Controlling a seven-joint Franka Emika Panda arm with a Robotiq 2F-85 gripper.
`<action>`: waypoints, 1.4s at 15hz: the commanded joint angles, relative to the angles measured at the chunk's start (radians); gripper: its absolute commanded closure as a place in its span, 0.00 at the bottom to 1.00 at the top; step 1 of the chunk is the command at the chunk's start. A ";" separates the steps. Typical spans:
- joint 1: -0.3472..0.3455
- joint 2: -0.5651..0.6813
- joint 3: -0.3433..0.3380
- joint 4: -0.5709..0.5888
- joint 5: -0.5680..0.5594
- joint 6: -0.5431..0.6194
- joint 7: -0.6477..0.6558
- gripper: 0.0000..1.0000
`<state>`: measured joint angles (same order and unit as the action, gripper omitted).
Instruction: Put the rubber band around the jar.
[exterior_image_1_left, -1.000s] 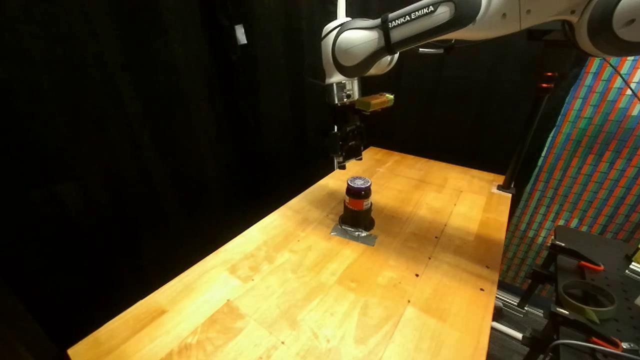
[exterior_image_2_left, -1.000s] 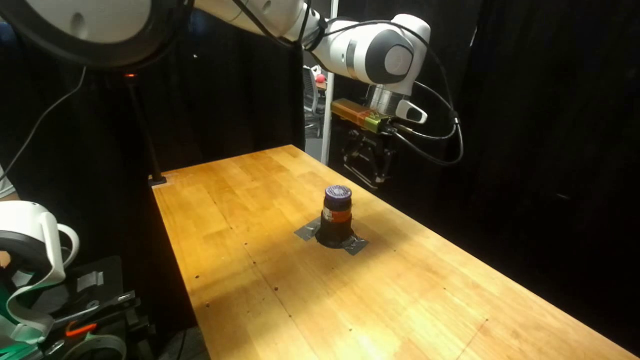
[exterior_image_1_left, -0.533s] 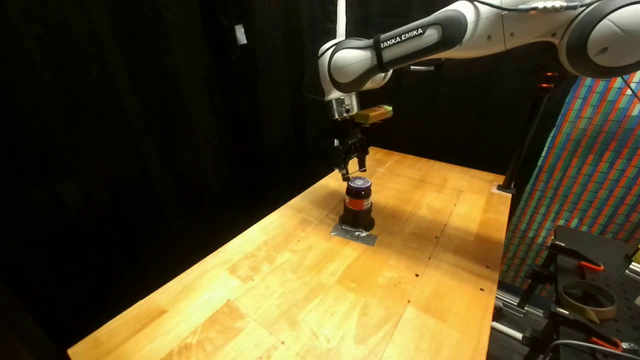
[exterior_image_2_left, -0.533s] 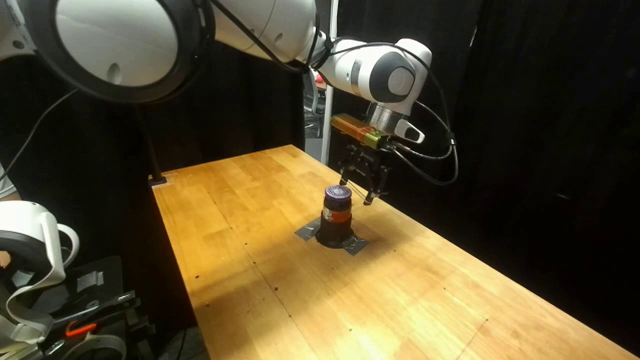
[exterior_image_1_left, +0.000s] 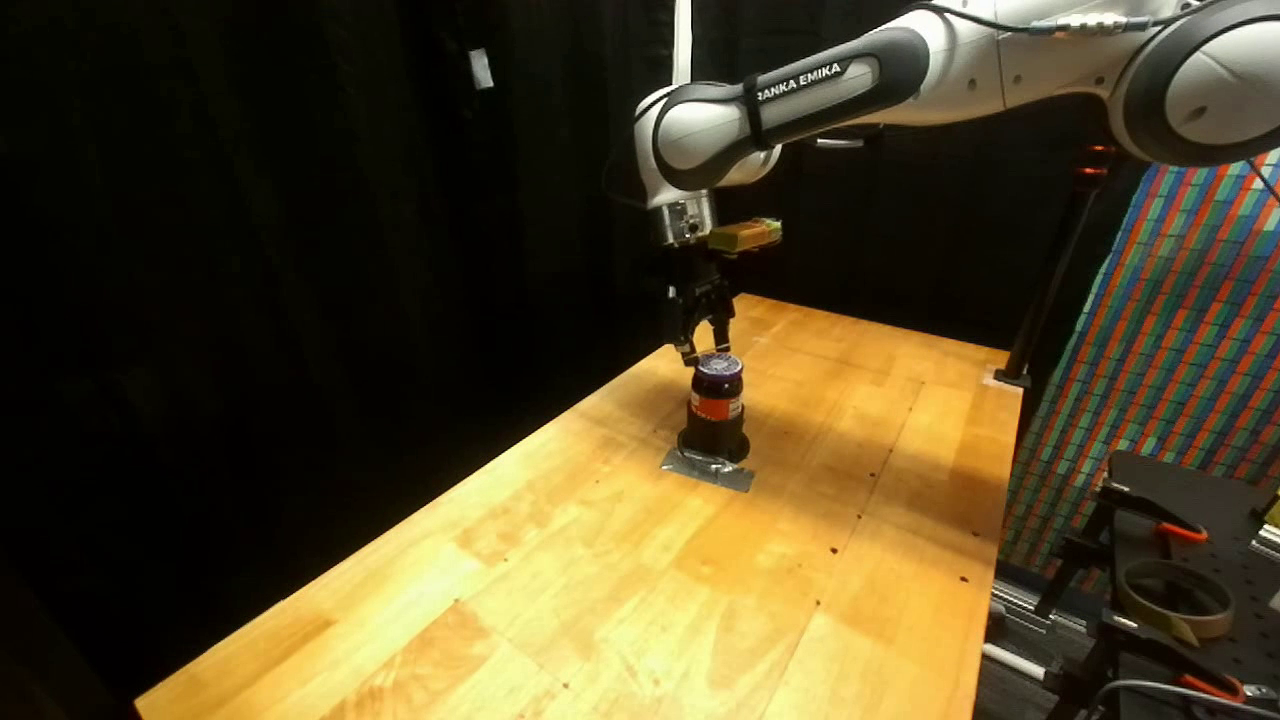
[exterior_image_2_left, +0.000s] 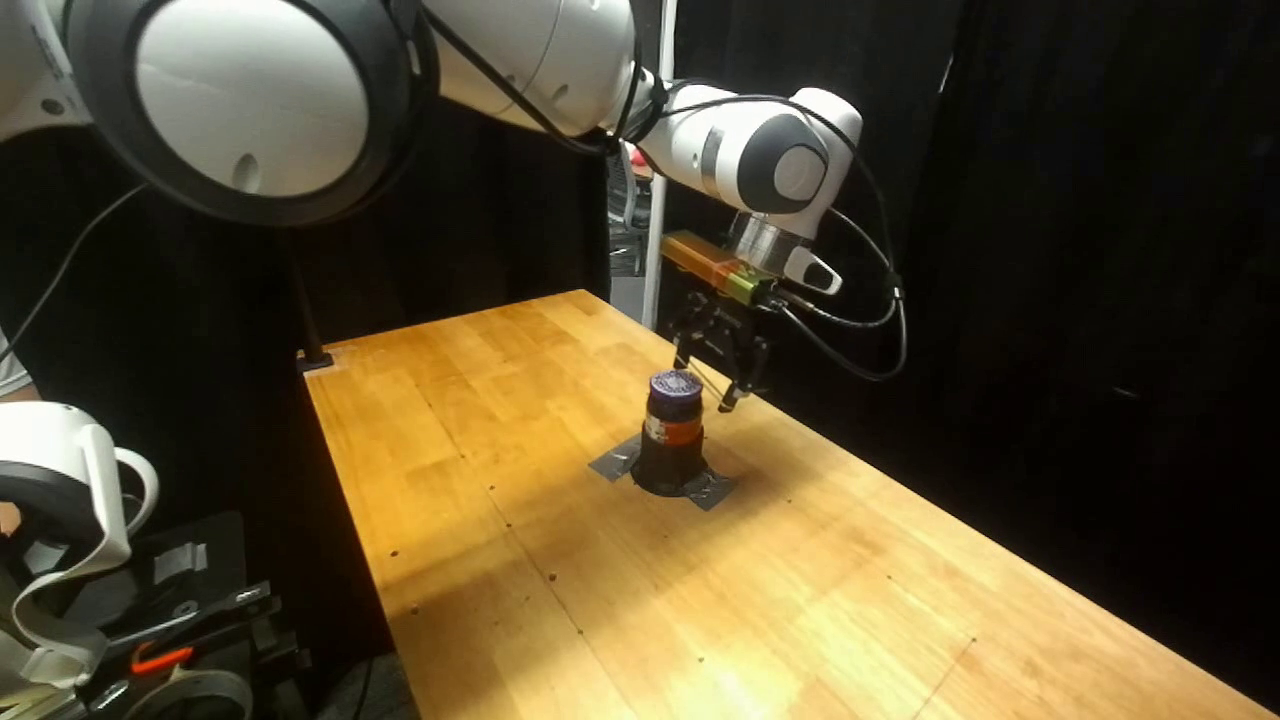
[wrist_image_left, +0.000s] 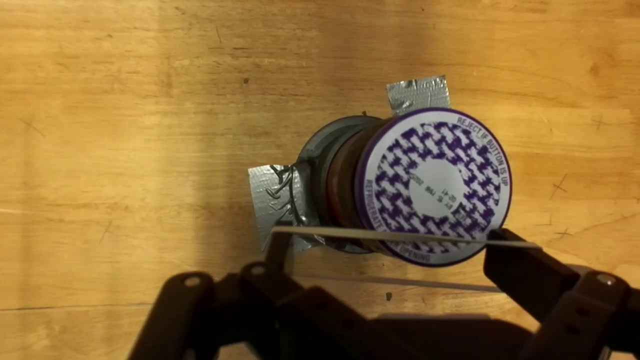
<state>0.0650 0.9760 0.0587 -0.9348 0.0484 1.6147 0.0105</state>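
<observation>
The jar stands upright in a black holder (exterior_image_1_left: 712, 440). Its orange-label body (exterior_image_1_left: 716, 406) and purple-white lid (exterior_image_2_left: 676, 383) show in both exterior views; the lid (wrist_image_left: 435, 185) lies in the wrist view's right half. My gripper (exterior_image_1_left: 705, 356) is open, pointing down beside the jar at about lid height; it also shows in an exterior view (exterior_image_2_left: 705, 386) and the wrist view (wrist_image_left: 390, 240). A thin pale rubber band (wrist_image_left: 350, 232) is stretched between its two fingertips and also shows in an exterior view (exterior_image_2_left: 708, 380). In the wrist view it crosses in front of the lid's lower edge.
Grey tape (exterior_image_1_left: 708, 470) fixes the holder to the wooden table (exterior_image_2_left: 850, 560). The table's long edge and a dark curtain lie close behind the gripper. A post (exterior_image_1_left: 1012, 376) stands at a table corner. A side stand holds a tape roll (exterior_image_1_left: 1176, 600).
My gripper has come down from above to about the jar's lid height and shifted slightly toward the jar, with the rubber band still stretched on its fingers. The jar has not moved.
</observation>
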 joint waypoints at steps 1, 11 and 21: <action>0.005 0.021 0.019 0.028 0.007 -0.010 -0.028 0.00; 0.030 -0.027 0.015 -0.050 -0.017 -0.021 -0.047 0.00; 0.002 -0.197 0.009 -0.323 -0.014 0.012 -0.068 0.00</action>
<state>0.0750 0.8701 0.0703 -1.1205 0.0396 1.5975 -0.0282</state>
